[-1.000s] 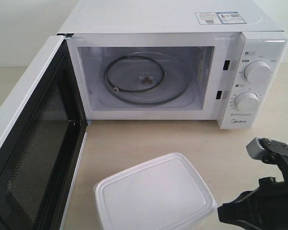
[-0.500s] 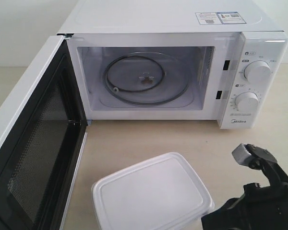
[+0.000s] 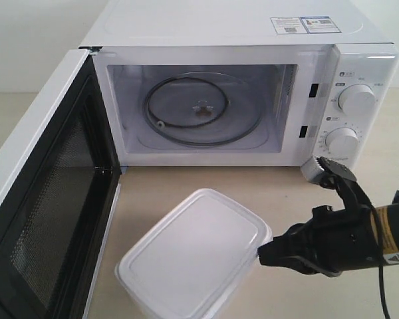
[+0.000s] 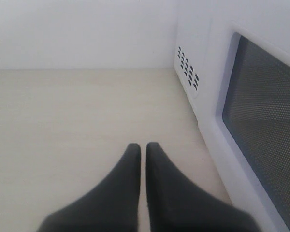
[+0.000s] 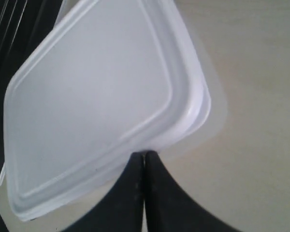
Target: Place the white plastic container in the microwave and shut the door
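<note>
The white plastic container (image 3: 193,256) sits in front of the microwave (image 3: 219,26), outside the cavity and just beside the open door (image 3: 33,133), with its flat rimmed lid (image 3: 189,249) on and facing up. It lies askew, one corner pointing toward the oven. The right gripper (image 3: 261,256) meets the container at its right edge; in the right wrist view its two dark fingers (image 5: 157,193) are pressed together with only a hairline between them, pushing against the rim of the container (image 5: 96,106). Beyond it, the microwave stands with its cavity bare but for the glass turntable (image 3: 199,109). The two round knobs (image 3: 356,100) are on the panel at the right and the stickers (image 3: 302,24) lie on top. The door swings out to the left, its black mesh inner face (image 3: 53,212) turned toward the container. The left gripper (image 4: 142,147) shows only in its own wrist view: its jaws are together, holding nothing, above the pale table (image 4: 77,106) on the outer side of the door, near the dark window (image 4: 266,125) and the vent holes (image 4: 187,67) in the microwave's side.
</note>
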